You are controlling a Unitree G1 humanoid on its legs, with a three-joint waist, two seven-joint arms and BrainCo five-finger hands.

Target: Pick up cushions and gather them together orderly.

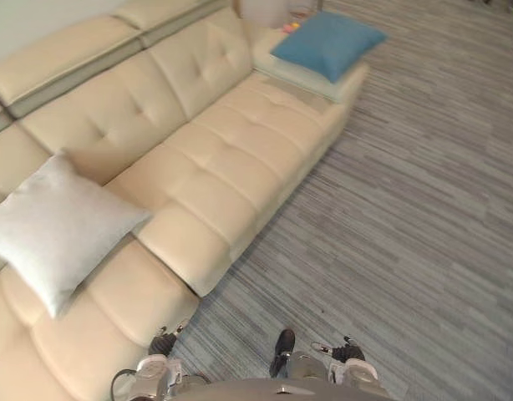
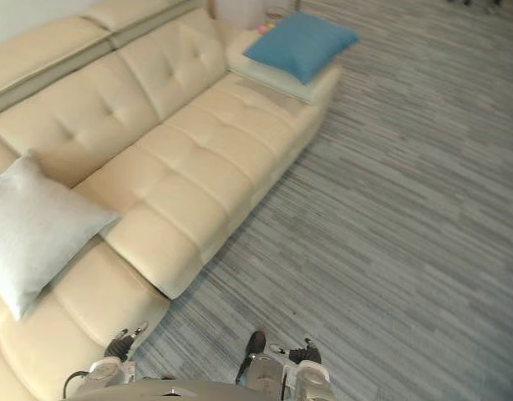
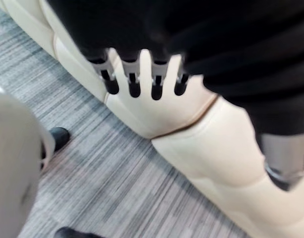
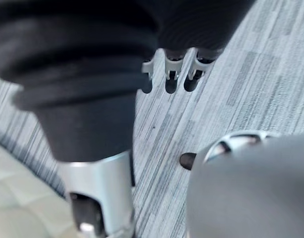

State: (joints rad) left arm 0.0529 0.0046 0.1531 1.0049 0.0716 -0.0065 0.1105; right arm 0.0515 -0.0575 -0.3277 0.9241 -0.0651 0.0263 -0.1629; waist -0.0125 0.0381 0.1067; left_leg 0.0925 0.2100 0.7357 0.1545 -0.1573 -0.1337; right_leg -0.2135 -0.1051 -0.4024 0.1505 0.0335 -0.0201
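Note:
A light grey cushion [image 1: 60,230] leans on the left part of the cream sofa [image 1: 240,159], against the backrest. A blue cushion [image 1: 327,42] lies at the sofa's far right end, on top of the cream armrest. My left hand [image 1: 156,361] hangs low beside the sofa's front edge, fingers [image 3: 146,64] relaxed and holding nothing. My right hand [image 1: 348,359] hangs over the carpet, its fingers [image 4: 167,64] also loose and empty. Both hands are far from either cushion.
Grey striped carpet [image 1: 407,209] spreads to the right of the sofa. A small orange and pink object [image 1: 290,27] sits behind the blue cushion at the sofa's far end.

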